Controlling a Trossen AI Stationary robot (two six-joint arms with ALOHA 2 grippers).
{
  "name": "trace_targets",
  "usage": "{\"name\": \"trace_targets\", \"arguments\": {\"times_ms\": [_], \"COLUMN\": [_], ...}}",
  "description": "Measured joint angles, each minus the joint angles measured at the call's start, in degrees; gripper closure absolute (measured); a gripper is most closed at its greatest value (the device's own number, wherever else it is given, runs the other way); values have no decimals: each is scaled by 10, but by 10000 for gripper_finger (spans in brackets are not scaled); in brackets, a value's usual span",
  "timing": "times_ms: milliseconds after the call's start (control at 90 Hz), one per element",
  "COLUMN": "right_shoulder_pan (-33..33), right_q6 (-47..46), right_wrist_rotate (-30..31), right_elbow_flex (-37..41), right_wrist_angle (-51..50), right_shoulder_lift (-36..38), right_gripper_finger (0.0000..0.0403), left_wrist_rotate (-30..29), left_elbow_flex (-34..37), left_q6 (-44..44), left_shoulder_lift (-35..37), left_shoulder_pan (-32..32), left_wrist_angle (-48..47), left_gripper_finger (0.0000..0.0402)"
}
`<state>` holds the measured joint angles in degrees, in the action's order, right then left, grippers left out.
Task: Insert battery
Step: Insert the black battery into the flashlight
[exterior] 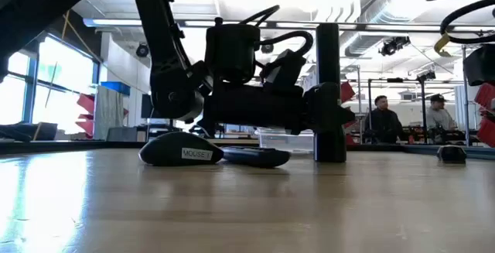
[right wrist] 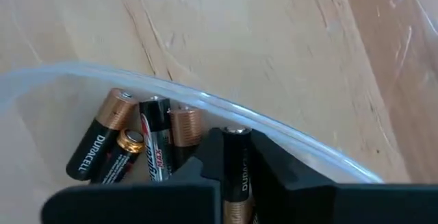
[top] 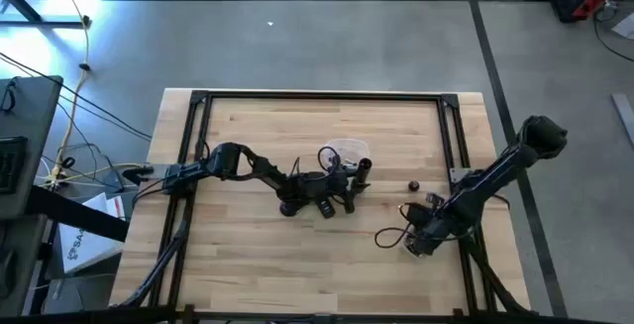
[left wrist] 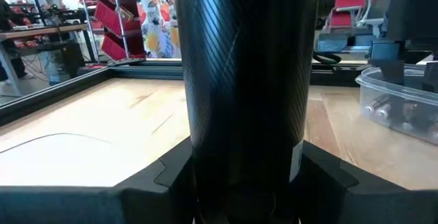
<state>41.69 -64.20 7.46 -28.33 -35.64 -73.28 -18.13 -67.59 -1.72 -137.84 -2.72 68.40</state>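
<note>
A black ribbed cylinder (exterior: 330,67) stands upright on the table's middle, its bottom end on the wood, and fills the left wrist view (left wrist: 243,80). My left gripper (exterior: 319,112) is shut on it. A clear tub (right wrist: 226,107) holds several loose batteries (right wrist: 126,145). My right gripper (right wrist: 236,159) is shut on one Duracell battery (right wrist: 236,169) at the tub's rim. In the high view the right arm (top: 446,210) shows at the table's near right. A black mouse (exterior: 182,154) and a flat dark piece (exterior: 255,157) lie on the near side of the left arm. My left gripper pinches the cylinder's wall (left wrist: 205,162) between its two fingers (left wrist: 147,190), about halfway up or a little lower. The fingers come level from the table's left and lie across it. The cylinder stays upright with its bottom end (exterior: 330,158) on the table. My right gripper pinches the battery between its two fingers (right wrist: 277,172), on its long sides (right wrist: 236,183). The battery lies along the fingers, its black end (right wrist: 236,130) about level with their tips. Whether it rests on the tub or hangs free, I cannot tell.
The clear tub (top: 345,151) sits right of the cylinder (top: 362,170) and nearer. A small dark piece (top: 414,185) lies on the table right of the cylinder. A black frame (top: 198,101) runs around the tabletop. People sit in the room beyond the table.
</note>
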Motion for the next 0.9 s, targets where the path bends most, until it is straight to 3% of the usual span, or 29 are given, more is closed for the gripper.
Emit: {"name": "trace_targets", "arguments": {"times_ms": [256,411,533,633,722,811,900], "right_shoulder_pan": [0,0,-5,-25,-47,-79,-114], "right_q6": [87,172,242,318,414,538,658], "right_wrist_rotate": [2,54,145,246,302,312,269], "right_elbow_flex": [-106,-185,-236,-243,-219,-180,-131], "right_wrist_angle": [-80,-147,-167,-132,-39,96,252], "right_shoulder_lift": [-2,-1,20,62,112,165,209], "right_gripper_finger": [400,401,402,402,402,403,403], "left_wrist_rotate": [2,10,11,16,24,36,46], "left_elbow_flex": [0,0,0,0,1,1,1], "left_q6": [0,0,0,0,0,-6,-22], "left_shoulder_lift": [0,0,0,0,0,0,0], "left_shoulder_pan": [0,0,0,0,0,0,-1], "left_wrist_angle": [0,1,1,3,9,11,14], "left_gripper_finger": [236,236,236,236,236,236,236]}}
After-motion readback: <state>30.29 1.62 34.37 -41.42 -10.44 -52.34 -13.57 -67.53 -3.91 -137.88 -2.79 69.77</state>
